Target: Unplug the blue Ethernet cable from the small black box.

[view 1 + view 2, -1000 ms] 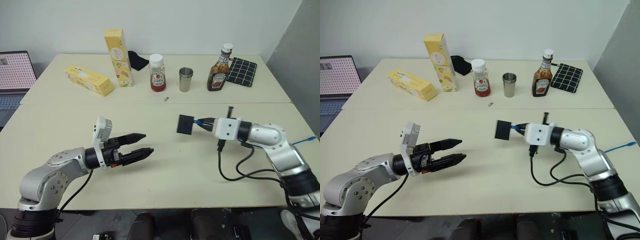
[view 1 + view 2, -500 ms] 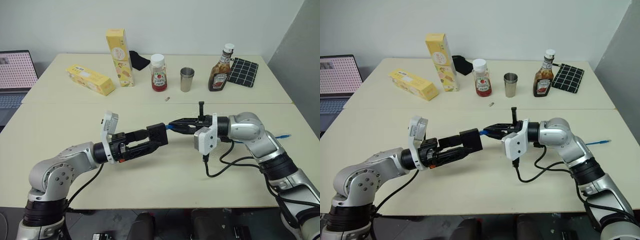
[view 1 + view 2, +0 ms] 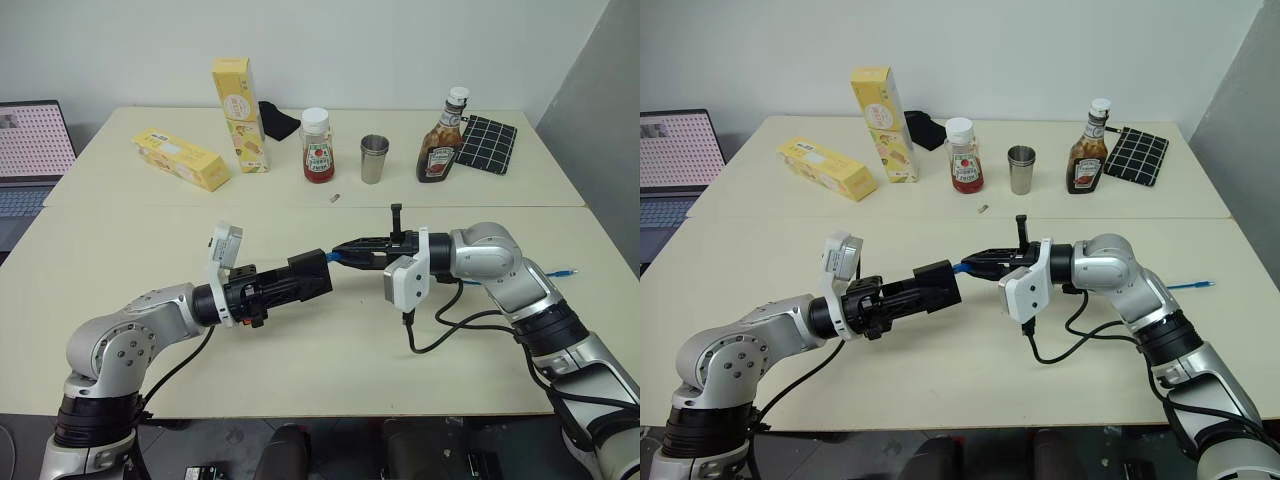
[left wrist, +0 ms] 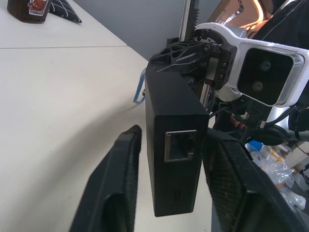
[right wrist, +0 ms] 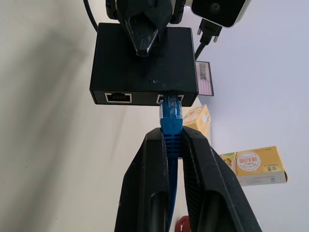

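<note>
Your left gripper (image 3: 300, 283), open a second ago, is now closing its fingers on the small black box (image 3: 311, 277) at frame centre. Your right gripper (image 3: 345, 249) keeps its fingers pinched on the blue Ethernet cable (image 5: 171, 119), still plugged in.

We see the table (image 3: 120, 250) evenly and brightly lit from overhead, with only soft, faint shadows under the arms and no harsh glare on its pale top. In the left wrist view the small black box (image 4: 174, 140) is sharp while the background behind it goes soft and bright. In the right wrist view the blue Ethernet cable (image 5: 171, 121) is crisp against a washed-out wall.
</note>
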You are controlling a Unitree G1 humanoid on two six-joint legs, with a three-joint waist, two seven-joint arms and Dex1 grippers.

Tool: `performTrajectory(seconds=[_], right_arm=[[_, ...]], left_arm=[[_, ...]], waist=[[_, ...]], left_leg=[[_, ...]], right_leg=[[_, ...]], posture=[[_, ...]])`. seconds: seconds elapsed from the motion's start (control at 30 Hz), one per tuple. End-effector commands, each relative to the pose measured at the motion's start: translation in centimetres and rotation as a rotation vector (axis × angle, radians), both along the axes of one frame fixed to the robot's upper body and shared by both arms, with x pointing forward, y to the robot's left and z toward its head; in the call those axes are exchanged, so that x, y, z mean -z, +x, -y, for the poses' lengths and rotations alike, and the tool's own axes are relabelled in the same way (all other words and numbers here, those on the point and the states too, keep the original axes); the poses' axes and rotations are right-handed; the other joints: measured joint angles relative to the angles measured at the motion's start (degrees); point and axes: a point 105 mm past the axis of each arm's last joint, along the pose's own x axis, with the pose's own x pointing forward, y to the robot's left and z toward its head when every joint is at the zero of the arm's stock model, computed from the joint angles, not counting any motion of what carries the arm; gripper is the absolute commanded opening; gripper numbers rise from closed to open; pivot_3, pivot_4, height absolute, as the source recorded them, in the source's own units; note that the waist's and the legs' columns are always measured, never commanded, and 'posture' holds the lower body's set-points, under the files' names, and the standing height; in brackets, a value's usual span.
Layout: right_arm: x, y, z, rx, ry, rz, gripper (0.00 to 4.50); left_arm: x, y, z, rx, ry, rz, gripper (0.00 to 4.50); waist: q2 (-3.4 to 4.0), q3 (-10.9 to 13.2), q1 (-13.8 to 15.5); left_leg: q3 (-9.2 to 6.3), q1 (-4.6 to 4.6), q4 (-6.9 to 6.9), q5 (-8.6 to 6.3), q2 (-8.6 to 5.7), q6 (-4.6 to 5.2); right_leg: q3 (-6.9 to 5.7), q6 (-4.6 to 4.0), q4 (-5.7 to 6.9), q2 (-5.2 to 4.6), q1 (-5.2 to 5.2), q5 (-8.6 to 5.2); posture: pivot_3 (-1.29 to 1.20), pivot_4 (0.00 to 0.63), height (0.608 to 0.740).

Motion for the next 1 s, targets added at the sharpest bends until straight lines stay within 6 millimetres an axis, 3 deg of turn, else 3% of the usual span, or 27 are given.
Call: performTrajectory(seconds=[0.03, 0.27, 0.33, 0.53, 0.67, 0.77, 0.87, 1.0], right_arm=[[-0.9, -0.1, -0.3, -0.007, 0.024, 0.051, 0.12], [-0.1, -0.3, -0.3, -0.014, -0.008, 0.043, 0.12], [-0.1, -0.4, -0.3, -0.019, -0.012, 0.038, 0.82], [-0.3, -0.7, 0.2, -0.013, -0.020, -0.016, 2.05], [-1.0, -0.9, 1.7, 0.088, 0.081, -0.375, 3.10], [-0.6, -3.1, 3.0, 0.099, 0.066, -0.786, 3.87], [-0.6, -4.5, 3.3, 0.107, 0.078, -1.022, 3.90], [-0.9, -3.6, 2.3, 0.152, 0.208, -1.163, 3.90]], left_arm=[[-0.6, 0.0, 0.2, 0.015, -0.017, 0.023, 0.89], [-0.3, 0.3, -0.3, -0.004, -0.010, 0.017, 0.78], [-0.3, 0.3, -0.4, -0.001, -0.003, 0.016, 0.78], [0.2, 0.4, -0.3, 0.035, 0.047, 0.034, 0.78], [0.8, 0.7, 0.1, 0.074, 0.119, 0.100, 0.78], [1.4, 1.0, 0.1, 0.105, 0.168, 0.157, 0.78], [1.6, 1.4, 0.2, 0.134, 0.168, 0.206, 0.78], [1.5, 1.1, 0.6, 0.206, 0.147, 0.227, 0.78]], waist=[[0.00, 0.0, 0.0], [0.00, 0.0, 0.0], [0.00, 0.0, 0.0], [0.00, 0.0, 0.0], [0.00, 0.0, 0.2], [0.03, 0.0, 0.4], [0.03, 0.0, 0.3], [0.03, 0.0, -0.2]], left_leg=[[0.00, 0.00, 0.00, 0.00, 0.00, 0.00], [-0.01, 0.00, 0.00, 0.00, 0.00, 0.00], [-0.01, 0.00, 0.00, 0.00, 0.00, 0.00], [-0.01, 0.00, 0.00, 0.00, -0.01, 0.00], [-0.04, -0.03, 0.00, 0.00, -0.02, 0.00], [-0.11, -0.09, 0.00, 0.00, -0.03, 0.01], [-0.16, -0.10, 0.00, -0.01, -0.03, 0.02], [-0.11, -0.05, -0.02, -0.02, -0.08, 0.03]], right_leg=[[0.00, 0.00, 0.00, 0.00, 0.00, 0.00], [0.00, 0.00, 0.00, 0.00, 0.00, 0.00], [0.00, 0.00, 0.00, 0.00, 0.00, 0.00], [-0.01, 0.00, 0.00, 0.00, 0.00, 0.00], [-0.03, 0.00, -0.02, 0.00, 0.02, 0.00], [-0.02, 0.00, -0.03, -0.04, -0.01, 0.00], [-0.03, -0.01, -0.05, -0.07, 0.00, 0.00], [-0.03, -0.01, -0.05, 0.01, -0.01, 0.00]], posture=[[0.00, 0.150, 0.740], [0.00, 0.150, 0.740], [0.00, 0.150, 0.740], [0.00, 0.150, 0.740], [0.00, 0.150, 0.740], [0.00, 0.150, 0.740], [0.00, 0.150, 0.740], [0.00, 0.150, 0.740]])
